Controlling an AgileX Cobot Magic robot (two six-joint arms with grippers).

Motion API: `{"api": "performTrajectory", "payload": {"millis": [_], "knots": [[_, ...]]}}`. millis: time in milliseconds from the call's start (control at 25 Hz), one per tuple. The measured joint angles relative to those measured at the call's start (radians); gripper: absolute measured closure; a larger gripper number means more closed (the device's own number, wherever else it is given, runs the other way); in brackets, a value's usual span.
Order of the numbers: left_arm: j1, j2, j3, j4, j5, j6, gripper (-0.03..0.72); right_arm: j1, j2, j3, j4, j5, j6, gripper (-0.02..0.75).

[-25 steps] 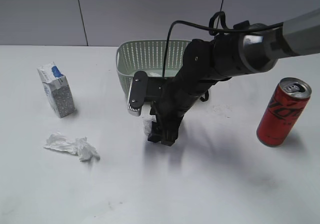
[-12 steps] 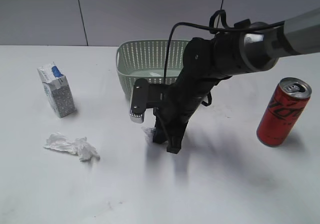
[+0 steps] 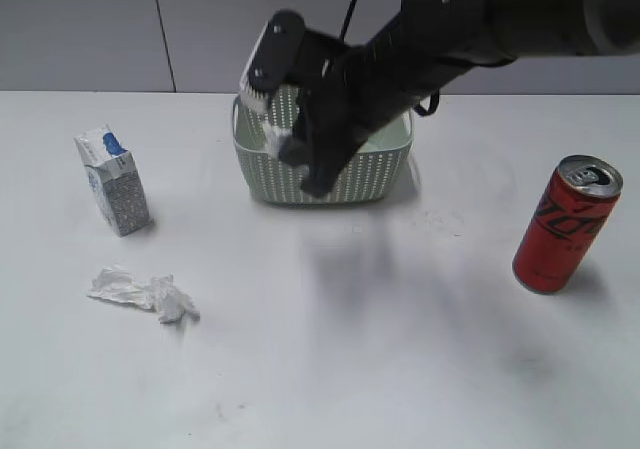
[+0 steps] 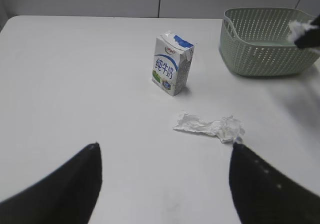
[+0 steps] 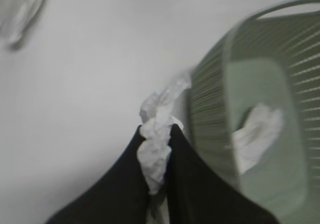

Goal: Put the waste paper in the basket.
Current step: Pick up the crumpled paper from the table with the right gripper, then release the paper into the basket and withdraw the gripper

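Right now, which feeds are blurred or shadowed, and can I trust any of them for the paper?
Right wrist view: motion-smeared, basket streaked, yet the wad pinched in the right end effector reads.
Exterior view: sharp background, soft shadows, arm slightly blurred.
Left wrist view: crisp and even; table wad and carton clear, dark left end effector fingers out of focus.

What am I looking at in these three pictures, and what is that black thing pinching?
It is a two-armed robot tidying a table. One picture is from a camera facing the table; the other two ride on each arm's wrist. The right arm's gripper pinches a crumpled paper wad between its black fingers, beside the green basket. One wad already lies inside. Another wad lies on the table, near a milk carton and far from a red can. The left gripper is open, holding nothing.
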State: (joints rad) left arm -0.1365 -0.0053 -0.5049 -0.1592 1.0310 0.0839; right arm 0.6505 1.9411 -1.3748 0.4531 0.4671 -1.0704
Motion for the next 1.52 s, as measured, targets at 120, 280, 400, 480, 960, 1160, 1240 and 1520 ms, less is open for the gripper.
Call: {"api": "performTrajectory", "payload": {"millis": [120,280,400,480,960,1160,1240,1520], "knots": [[0.000,0.000,0.000,0.000,0.000,0.000,0.100,0.000,-0.008,-0.048,0.002,-0.159,0.130,0.695],[0.000,0.000,0.000,0.000,0.000,0.000,0.100,0.000,-0.001,-0.058,0.002,-0.458,0.255,0.695],[0.000,0.000,0.000,0.000,0.000,0.000,0.100,0.000,0.037,-0.060,0.006,-0.688,0.303,0.697],[0.000,0.000,0.000,0.000,0.000,0.000,0.100,0.000,0.082,-0.060,0.018,-0.804,0.313,0.699],[0.000,0.000,0.000,0.000,0.000,0.000,0.100,0.000,0.247,-0.060,0.225,-0.814,0.354,0.305],[0.000,0.000,0.000,0.000,0.000,0.000,0.100,0.000,0.244,-0.060,0.227,-0.809,0.354,0.113],[0.000,0.000,0.000,0.000,0.000,0.000,0.100,0.000,0.227,-0.060,0.229,-0.794,0.354,0.108],[0.000,0.000,0.000,0.000,-0.002,0.000,0.100,-0.091,0.096,-0.131,0.226,-0.416,0.404,0.111]]}}
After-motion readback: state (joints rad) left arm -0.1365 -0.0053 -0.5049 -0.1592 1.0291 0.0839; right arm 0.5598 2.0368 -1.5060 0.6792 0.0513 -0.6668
